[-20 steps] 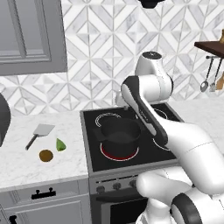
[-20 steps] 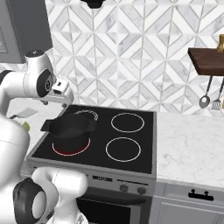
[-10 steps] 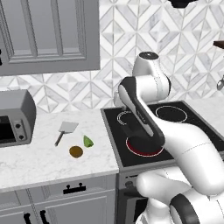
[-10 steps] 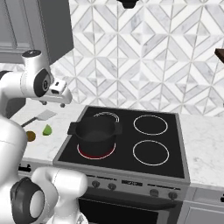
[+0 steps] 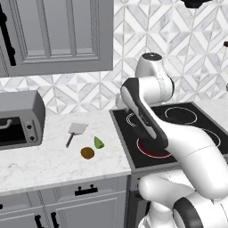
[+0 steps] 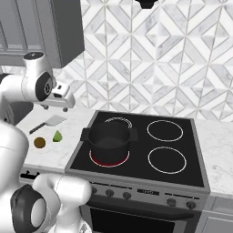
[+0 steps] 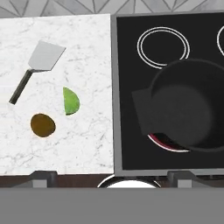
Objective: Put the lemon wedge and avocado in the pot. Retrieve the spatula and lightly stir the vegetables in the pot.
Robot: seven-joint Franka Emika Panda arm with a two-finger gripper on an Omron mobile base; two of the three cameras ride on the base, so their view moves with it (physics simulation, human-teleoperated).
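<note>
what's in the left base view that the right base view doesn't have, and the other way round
Left base view alone: a toaster oven at the counter's far left, and drawer handles below the counter edge.

Right base view alone: the black pot in plain sight on a red-glowing burner, all four burner rings, the stove knobs, and the open hand held high above the counter, holding nothing.

Both: the spatula, the green lemon wedge and the brown avocado lying apart on the marble counter beside the stove, plus the patterned tile wall.

a home kitchen: black stove (image 6: 141,150), marble counter (image 5: 49,156), grey cabinets (image 5: 58,35), tiled backsplash (image 6: 159,59).
</note>
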